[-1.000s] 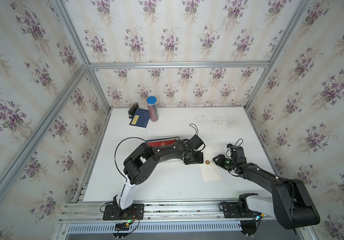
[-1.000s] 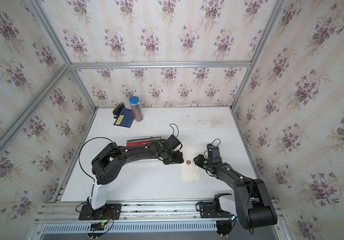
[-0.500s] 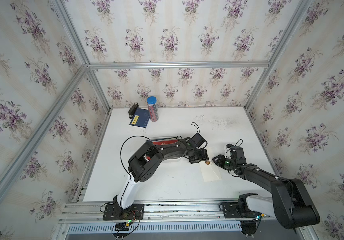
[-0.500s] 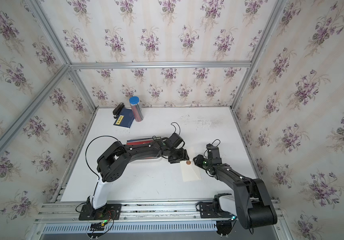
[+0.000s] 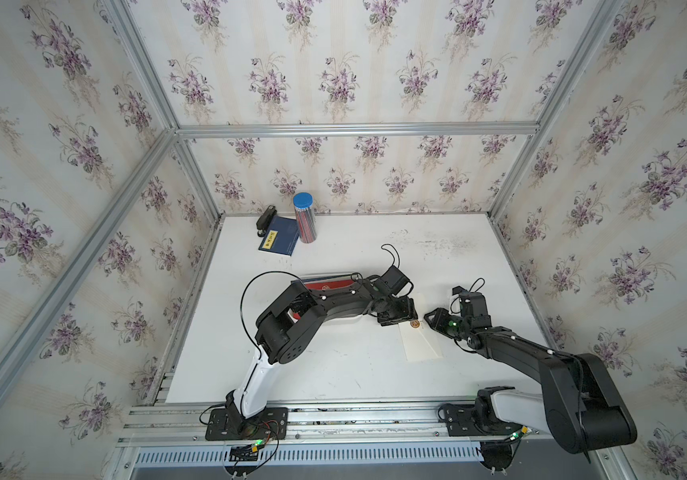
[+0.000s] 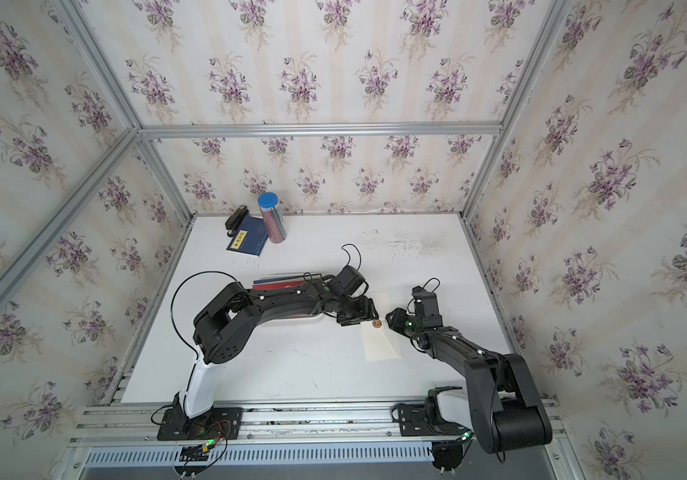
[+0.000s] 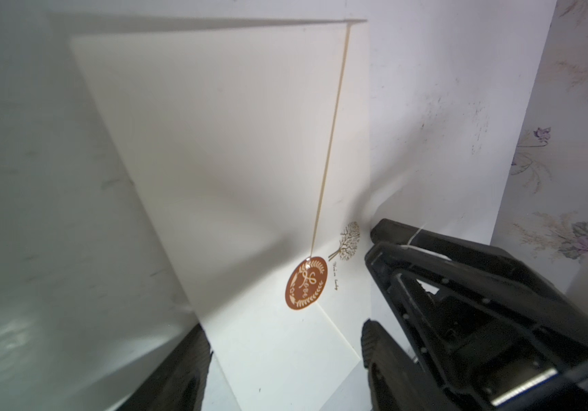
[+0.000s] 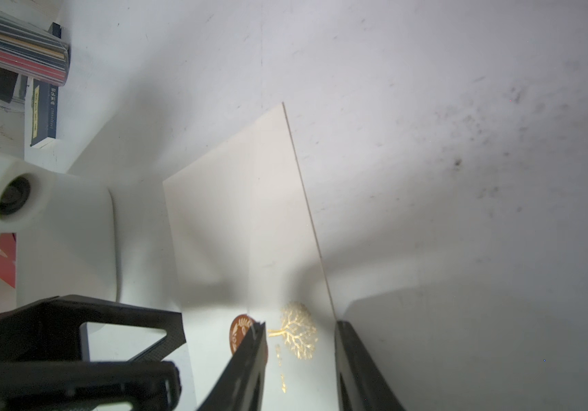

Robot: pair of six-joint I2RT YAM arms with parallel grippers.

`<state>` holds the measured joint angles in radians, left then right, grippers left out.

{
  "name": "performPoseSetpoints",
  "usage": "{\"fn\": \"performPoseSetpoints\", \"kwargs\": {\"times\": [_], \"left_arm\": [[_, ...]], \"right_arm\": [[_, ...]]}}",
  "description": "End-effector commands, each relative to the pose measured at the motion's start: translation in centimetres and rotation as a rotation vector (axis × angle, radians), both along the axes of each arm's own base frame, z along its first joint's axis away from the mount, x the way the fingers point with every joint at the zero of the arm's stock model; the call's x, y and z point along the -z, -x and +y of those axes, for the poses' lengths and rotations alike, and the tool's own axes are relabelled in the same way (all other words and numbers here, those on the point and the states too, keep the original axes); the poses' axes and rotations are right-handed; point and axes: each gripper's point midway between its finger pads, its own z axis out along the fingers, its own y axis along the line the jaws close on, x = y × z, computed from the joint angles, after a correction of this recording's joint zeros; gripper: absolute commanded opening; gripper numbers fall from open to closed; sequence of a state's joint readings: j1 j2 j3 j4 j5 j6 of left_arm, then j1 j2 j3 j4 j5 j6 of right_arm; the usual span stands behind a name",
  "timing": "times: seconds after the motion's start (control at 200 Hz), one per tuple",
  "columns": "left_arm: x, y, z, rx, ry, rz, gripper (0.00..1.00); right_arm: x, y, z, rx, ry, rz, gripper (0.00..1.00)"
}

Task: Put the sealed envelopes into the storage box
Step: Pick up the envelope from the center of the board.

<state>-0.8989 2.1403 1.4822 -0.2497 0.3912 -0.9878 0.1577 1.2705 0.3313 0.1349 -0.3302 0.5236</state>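
Cream envelope [image 5: 420, 345], left fingers [image 7: 178, 377] spread astride it, right fingers [image 8: 246, 373] parted, perhaps touching it

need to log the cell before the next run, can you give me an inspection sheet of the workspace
surface: white table, dark scuffs near the far edge
job's things: white envelope with brown seal on the table between the grippers; red envelope on top in the storage box, mostly hidden under the left arm
clutter: navy booklet, pencil tube and black stapler in the far left corner
grippers: left gripper and right gripper both open, each straddling an edge of the white envelope; no grip seen
cables: black cable loop at the left arm, clear of the envelope
surroundings: floral wallpaper, aluminium frame
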Motion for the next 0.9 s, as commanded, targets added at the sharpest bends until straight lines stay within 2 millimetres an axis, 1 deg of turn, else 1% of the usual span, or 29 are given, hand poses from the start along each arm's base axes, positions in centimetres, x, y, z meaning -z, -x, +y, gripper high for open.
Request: {"fn": "performPoseSetpoints", "kwargs": {"times": [0.0, 0.115, 0.295, 0.565, 0.894], "left_arm": [[0.5, 0.2, 0.3, 0.051, -0.015, -0.040, 0.70], [-0.7, 0.1, -0.7, 0.083, 0.044, -0.075, 0.70], [-2.3, 0.0, -1.1, 0.098, 0.086, -0.121, 0.69], [-4.3, 0.2, -1.8, 0.089, 0.181, -0.141, 0.69], [-4.8, 0.3, -2.4, 0.072, 0.256, -0.126, 0.67]], "right_arm": [[1.9, 2.3, -0.3, 0.000, 0.017, 0.121, 0.38], [2.0, 2.4, -0.3, -0.001, 0.016, 0.125, 0.38], [2.0, 2.4, -0.3, -0.002, 0.016, 0.124, 0.38], [2.1, 2.5, -0.3, -0.001, 0.016, 0.127, 0.38], [2.0, 2.4, -0.2, -0.001, 0.013, 0.123, 0.38]]}}
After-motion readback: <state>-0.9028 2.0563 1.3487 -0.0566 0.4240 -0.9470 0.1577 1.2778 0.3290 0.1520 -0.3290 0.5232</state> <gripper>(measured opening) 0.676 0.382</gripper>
